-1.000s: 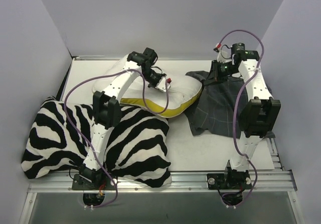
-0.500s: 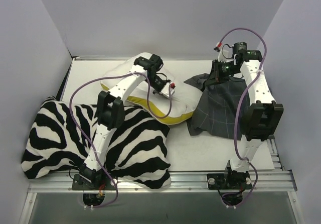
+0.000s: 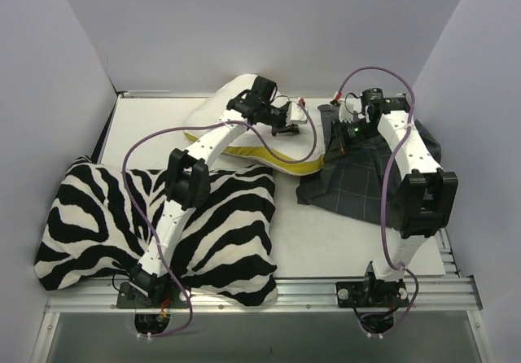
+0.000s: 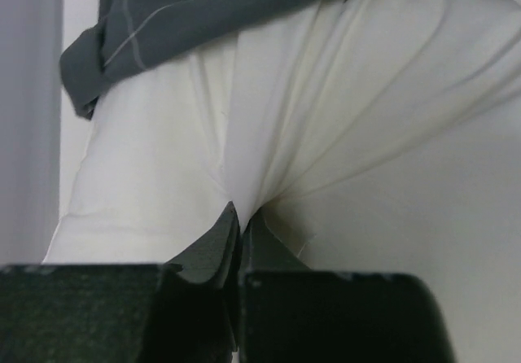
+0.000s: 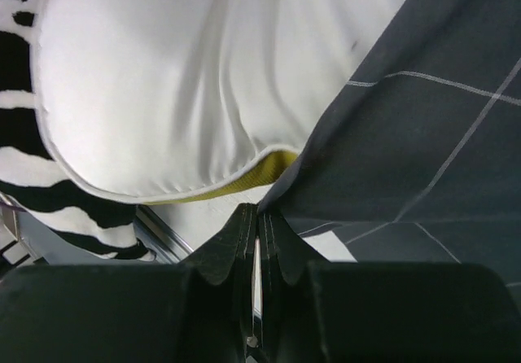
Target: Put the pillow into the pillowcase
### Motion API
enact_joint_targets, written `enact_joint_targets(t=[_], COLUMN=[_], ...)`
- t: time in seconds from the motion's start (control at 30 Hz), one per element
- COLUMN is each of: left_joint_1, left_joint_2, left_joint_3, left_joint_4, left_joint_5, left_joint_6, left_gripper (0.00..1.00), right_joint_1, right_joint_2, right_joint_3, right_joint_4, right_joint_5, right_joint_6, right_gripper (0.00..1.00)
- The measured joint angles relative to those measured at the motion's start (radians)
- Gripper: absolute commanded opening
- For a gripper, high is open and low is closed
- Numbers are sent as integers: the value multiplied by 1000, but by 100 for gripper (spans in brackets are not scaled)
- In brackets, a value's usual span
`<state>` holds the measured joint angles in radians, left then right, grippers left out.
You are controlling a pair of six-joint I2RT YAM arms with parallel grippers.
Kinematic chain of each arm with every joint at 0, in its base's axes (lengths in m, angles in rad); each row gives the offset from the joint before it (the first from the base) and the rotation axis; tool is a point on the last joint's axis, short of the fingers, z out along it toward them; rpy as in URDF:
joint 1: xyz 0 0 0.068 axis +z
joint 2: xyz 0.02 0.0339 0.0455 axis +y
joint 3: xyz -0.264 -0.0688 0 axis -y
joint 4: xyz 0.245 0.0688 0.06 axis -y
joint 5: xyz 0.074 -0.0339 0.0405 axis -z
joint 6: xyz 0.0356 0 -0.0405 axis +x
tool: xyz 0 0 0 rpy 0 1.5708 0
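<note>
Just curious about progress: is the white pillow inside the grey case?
Mostly out: the pillowcase overlaps only one end; most of the pillow shows bare.

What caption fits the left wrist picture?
The left end effector pinches the pillow, pillowcase at its far edge.

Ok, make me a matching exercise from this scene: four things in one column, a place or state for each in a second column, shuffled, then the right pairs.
1 left pincer
2 right pincer
3 zebra cushion
4 pillowcase

A near left of the table
B shut on the pillow
C lying right of the pillow
D shut on the pillowcase

Pairs: 1-B, 2-D, 3-A, 4-C
</note>
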<state>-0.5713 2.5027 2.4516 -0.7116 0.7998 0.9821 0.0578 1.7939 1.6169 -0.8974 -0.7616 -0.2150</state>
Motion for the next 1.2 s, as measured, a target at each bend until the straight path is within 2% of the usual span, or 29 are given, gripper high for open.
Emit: enact_joint_targets(t=[0.1, 0.2, 0.23, 0.27, 0.3, 0.37, 0.4, 0.43, 0.47, 0.5, 0.53, 0.63, 0.73, 0.83, 0.9, 1.03, 1.2], left_joint_1=[-8, -30, -39, -50, -60, -74, -77, -76, -70, -60, -47, 7, 60, 100, 96, 24, -78], left_joint_2=[0, 0, 0, 0, 0, 3, 5, 8, 9, 10, 13, 9, -53, -191, -286, -381, -308], left_joint_3=[-47, -115, -144, -173, -204, -252, -262, -264, -262, -243, -214, -127, -126, -241, -340, -477, -473], left_joint_4=[174, 314, 359, 401, 443, 499, 509, 517, 520, 503, 476, 392, 271, 119, 34, -82, -145], left_joint_5=[-76, -170, -201, -231, -259, -306, -321, -333, -333, -314, -291, -179, -77, -18, -8, -15, -45], left_joint_6=[-170, -268, -285, -299, -310, -330, -338, -346, -355, -370, -384, -396, -327, -162, -43, 143, 216], left_gripper=[0, 0, 3, 13, 36, 62, 73, 91, 97, 97, 97, 97, 98, 97, 97, 97, 98], right_joint_1=[-19, -50, -63, -74, -82, -97, -104, -109, -112, -114, -116, -127, -140, -165, -177, -172, -119], right_joint_2=[0, 15, 32, 57, 84, 131, 149, 163, 171, 180, 184, 172, 131, 59, -7, -112, -94], right_joint_3=[0, 51, 93, 141, 186, 252, 267, 273, 272, 271, 262, 187, 71, -48, -132, -287, -398], right_joint_4=[6, 4, -3, -2, 0, 8, 11, 11, 9, 4, 5, 7, 2, -2, 14, 66, 230], right_joint_5=[13, 26, 27, 27, 28, 31, 33, 34, 34, 34, 33, 31, 34, 42, 42, 42, 83], right_joint_6=[-7, -3, 2, 4, 7, 12, 15, 21, 28, 31, 36, 60, 80, 95, 110, 158, 245], right_gripper=[0, 0, 0, 0, 0, 4, 8, 13, 16, 19, 35, 63, 62, 55, 54, 50, 47])
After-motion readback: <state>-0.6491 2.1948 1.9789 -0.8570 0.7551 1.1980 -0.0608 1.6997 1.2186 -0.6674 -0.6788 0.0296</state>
